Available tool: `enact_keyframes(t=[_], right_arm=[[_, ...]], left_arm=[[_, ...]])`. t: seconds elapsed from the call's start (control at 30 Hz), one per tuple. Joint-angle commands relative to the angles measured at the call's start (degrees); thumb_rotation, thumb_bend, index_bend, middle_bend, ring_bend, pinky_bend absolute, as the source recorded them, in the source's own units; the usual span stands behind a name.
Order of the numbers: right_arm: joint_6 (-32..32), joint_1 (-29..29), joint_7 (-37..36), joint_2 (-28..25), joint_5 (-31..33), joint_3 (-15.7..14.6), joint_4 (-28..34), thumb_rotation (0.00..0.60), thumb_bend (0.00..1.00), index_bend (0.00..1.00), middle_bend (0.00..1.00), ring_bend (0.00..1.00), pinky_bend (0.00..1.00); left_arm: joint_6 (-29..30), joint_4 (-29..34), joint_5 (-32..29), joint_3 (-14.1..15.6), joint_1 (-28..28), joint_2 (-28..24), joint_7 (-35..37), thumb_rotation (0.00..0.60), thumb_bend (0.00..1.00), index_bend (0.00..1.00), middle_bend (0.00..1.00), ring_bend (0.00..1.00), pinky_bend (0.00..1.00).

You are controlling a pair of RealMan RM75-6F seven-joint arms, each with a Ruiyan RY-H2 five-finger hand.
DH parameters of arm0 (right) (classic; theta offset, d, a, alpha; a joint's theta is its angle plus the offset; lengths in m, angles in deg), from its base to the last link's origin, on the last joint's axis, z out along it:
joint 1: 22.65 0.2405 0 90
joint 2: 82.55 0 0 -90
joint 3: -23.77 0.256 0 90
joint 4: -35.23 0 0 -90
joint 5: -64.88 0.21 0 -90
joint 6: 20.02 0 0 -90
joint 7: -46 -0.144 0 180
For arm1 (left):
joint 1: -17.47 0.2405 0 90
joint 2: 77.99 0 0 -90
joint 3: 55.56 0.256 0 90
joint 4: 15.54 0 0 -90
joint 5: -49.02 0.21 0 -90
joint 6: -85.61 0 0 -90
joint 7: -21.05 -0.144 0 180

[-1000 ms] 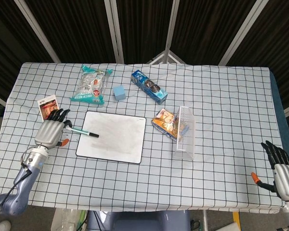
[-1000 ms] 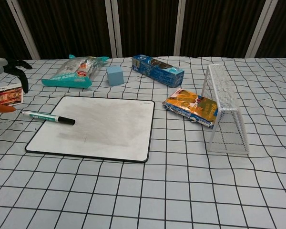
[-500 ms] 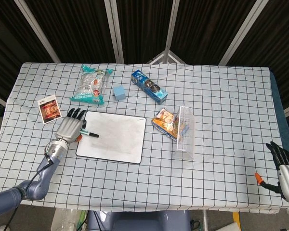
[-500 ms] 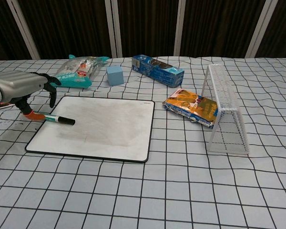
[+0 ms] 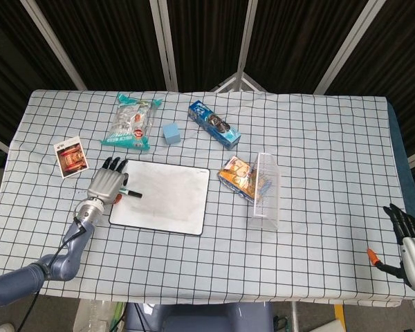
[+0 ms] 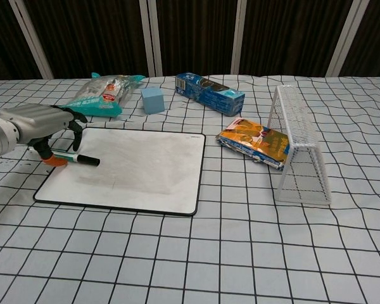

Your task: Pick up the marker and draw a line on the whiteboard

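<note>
The whiteboard (image 5: 167, 200) (image 6: 133, 171) lies flat left of the table's middle. A marker (image 5: 131, 194) (image 6: 81, 159) with a black cap lies across the board's left edge, cap pointing right. My left hand (image 5: 105, 182) (image 6: 40, 122) is arched over the marker's rear end. Its fingers (image 6: 75, 132) curve down on the far side, and its orange thumb tip sits on the near side. The marker still rests on the board, and the hand's grip is not closed round it. My right hand (image 5: 407, 244) hangs off the table's near right corner with its fingers spread, holding nothing.
A snack bag (image 5: 131, 121) (image 6: 102, 95), a blue cube (image 5: 171, 132) (image 6: 152, 99) and a blue box (image 5: 214, 124) (image 6: 210, 92) lie behind the board. An orange packet (image 5: 236, 176) (image 6: 253, 140) and a wire basket (image 5: 265, 191) (image 6: 297, 145) sit to its right. A card (image 5: 70, 157) lies left.
My left hand has moved right, from beside the card to over the marker's rear end, fingers curving down around it. The marker has not moved. My right hand has stayed about where it was.
</note>
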Motion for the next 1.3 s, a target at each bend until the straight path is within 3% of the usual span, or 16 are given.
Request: enact_keyframes(t=[0.03, 0.2, 0.53, 0.7, 0.83, 1.07, 1.3], right_arm=[[-0.06, 0.03, 0.05, 0.03, -0.01, 0.01, 0.06, 0.6, 0.3, 0.0, 0.0, 0.0, 0.0], [-0.12, 0.06, 0.14, 0.11, 0.0, 0.05, 0.04, 0.6, 0.3, 0.0, 0.0, 0.0, 0.0], [-0.11, 0.0, 0.22, 0.12, 0.03, 0.12, 0.1, 0.6, 0.3, 0.0, 0.0, 0.0, 0.0], [0.02, -0.08, 0.17, 0.07, -0.06, 0.11, 0.17, 0.6, 0.3, 0.0, 0.0, 0.0, 0.0], [0.02, -0.15, 0.24, 0.07, -0.15, 0.03, 0.17, 0.6, 0.3, 0.0, 0.0, 0.0, 0.0], [-0.03, -0.11, 0.23, 0.07, -0.24, 0.06, 0.2, 0.6, 0.3, 0.0, 0.0, 0.0, 0.0], [-0.28, 0.0, -0.05, 0.04, -0.28, 0.07, 0.14, 0.6, 0.3, 0.0, 0.0, 0.0, 0.0]], left_arm=[[-0.25, -0.69, -0.34, 0.04, -0.28, 0.38, 0.42, 0.6, 0.44, 0.44, 0.06, 0.0, 0.0], [-0.42, -1.47, -0.41, 0.37, -0.68, 0.95, 0.63, 0.6, 0.46, 0.46, 0.06, 0.0, 0.0], [0.19, -1.86, -1.04, 1.01, -0.93, 1.32, 0.84, 0.6, 0.58, 0.66, 0.1, 0.0, 0.0], [1.69, -0.67, -0.24, 0.72, -0.55, 0.74, 2.7, 0.6, 0.58, 0.68, 0.12, 0.0, 0.0], [4.5, 2.42, 1.69, -1.01, -0.12, -0.67, 7.03, 0.6, 0.58, 0.69, 0.13, 0.0, 0.0], [8.57, 11.8, 2.94, -7.18, 0.94, -2.94, 20.64, 0.6, 0.58, 0.69, 0.14, 0.0, 0.0], [4.55, 18.31, -0.69, -10.92, 1.57, -1.89, 35.82, 0.6, 0.58, 0.7, 0.17, 0.0, 0.01]])
